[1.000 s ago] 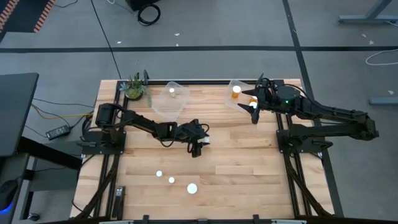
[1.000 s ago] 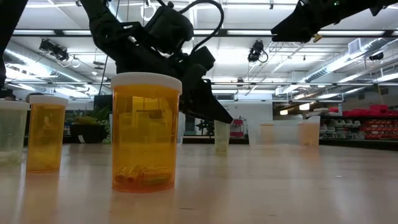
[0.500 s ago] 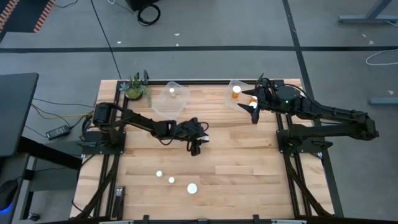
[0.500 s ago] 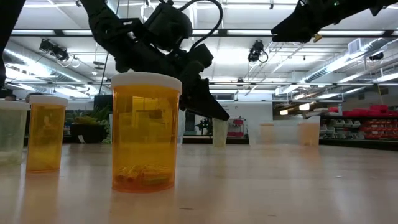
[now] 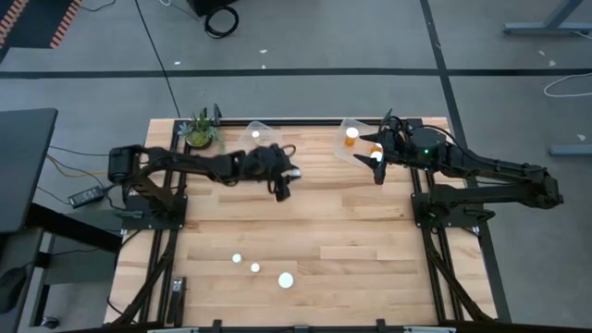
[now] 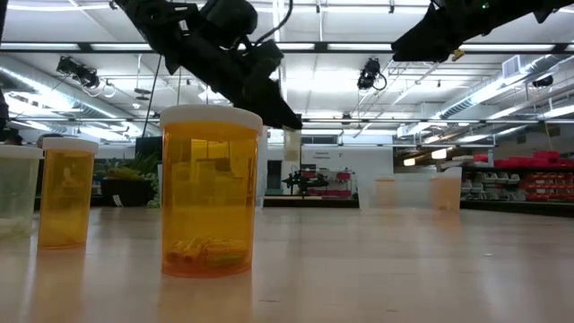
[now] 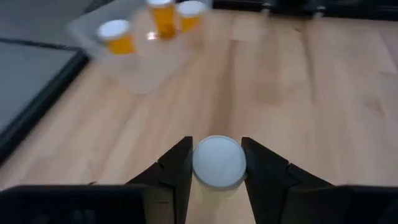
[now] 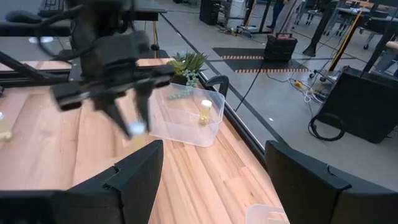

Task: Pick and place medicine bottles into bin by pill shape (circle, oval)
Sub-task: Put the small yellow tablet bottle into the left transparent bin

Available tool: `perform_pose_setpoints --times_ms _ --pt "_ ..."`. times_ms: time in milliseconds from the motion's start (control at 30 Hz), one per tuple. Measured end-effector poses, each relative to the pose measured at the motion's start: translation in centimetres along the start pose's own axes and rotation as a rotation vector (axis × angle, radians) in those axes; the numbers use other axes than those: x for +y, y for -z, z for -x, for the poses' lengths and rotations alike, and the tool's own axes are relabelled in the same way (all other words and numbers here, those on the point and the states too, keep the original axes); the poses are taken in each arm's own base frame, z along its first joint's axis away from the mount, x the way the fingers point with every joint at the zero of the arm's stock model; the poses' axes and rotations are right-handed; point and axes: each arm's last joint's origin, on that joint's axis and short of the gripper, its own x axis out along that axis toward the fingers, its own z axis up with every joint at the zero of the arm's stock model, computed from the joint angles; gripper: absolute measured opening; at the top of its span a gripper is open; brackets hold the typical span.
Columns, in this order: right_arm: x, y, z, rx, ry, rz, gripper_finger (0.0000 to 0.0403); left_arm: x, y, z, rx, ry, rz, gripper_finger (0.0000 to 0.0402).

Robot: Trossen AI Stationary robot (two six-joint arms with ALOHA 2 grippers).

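My left gripper [image 5: 281, 183] is shut on a small medicine bottle with a white cap [image 7: 217, 160], in the air near the clear left bin [image 5: 248, 153]. That bin holds one bottle [image 5: 255, 135]. The held bottle also shows in the low view [image 6: 291, 144]. My right gripper [image 5: 377, 166] is open and empty over the clear right bin [image 5: 350, 150], which holds bottles [image 5: 351, 134]. Three more white-capped bottles [image 5: 255, 268] stand on their bases near the table's front edge. My left gripper pinches the bottle at its white cap end [image 7: 198, 163] between its two fingers, one on each side. The fingers [image 7: 177, 168] come from above, slanting down. The bottle [image 6: 291, 145] hangs upright below the fingers, lifted clear of the table.
A green potted plant [image 5: 202, 129] stands at the far left corner beside the left bin. In the low view the front bottles loom large: an amber one [image 6: 211, 188], a second [image 6: 67, 193], a paler one [image 6: 13, 188]. Bare wood lies between the arms at mid-table.
My left gripper has risen and gone toward the table's far edge and a little left, toward the left bin, now shut on the bottle. The bottle has gone up with it and hangs well above the table, still upright. My right gripper has kept still.
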Motion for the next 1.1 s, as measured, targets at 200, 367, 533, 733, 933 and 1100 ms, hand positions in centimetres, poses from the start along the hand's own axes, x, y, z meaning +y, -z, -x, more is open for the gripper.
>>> perform_pose_setpoints --times_ms 200,367,533,733,933,1100 --pt "0.0 0.1 0.0 0.010 -0.001 -0.001 0.0287 3.9 0.4 1.6 -0.012 -0.103 0.058 0.0128" --pt "0.0 0.2 0.0 0.016 -0.002 -0.002 0.0287 6.6 2.3 2.6 0.010 -0.181 0.108 0.0124" --pt "0.0 0.1 0.0 0.014 -0.001 -0.002 0.0287 8.4 4.2 2.9 -0.015 -0.241 0.166 0.0129" --pt "0.0 0.1 0.0 0.013 -0.001 -0.003 0.0287 9.6 5.4 3.3 -0.077 -0.288 0.207 0.0127" --pt "0.0 0.0 0.0 0.004 0.000 -0.004 0.0287 10.6 6.9 3.1 -0.087 -0.340 0.248 0.0132" --pt "0.0 0.0 0.0 0.001 0.001 -0.010 0.0287 11.2 7.9 2.0 -0.080 -0.358 0.260 0.0132"
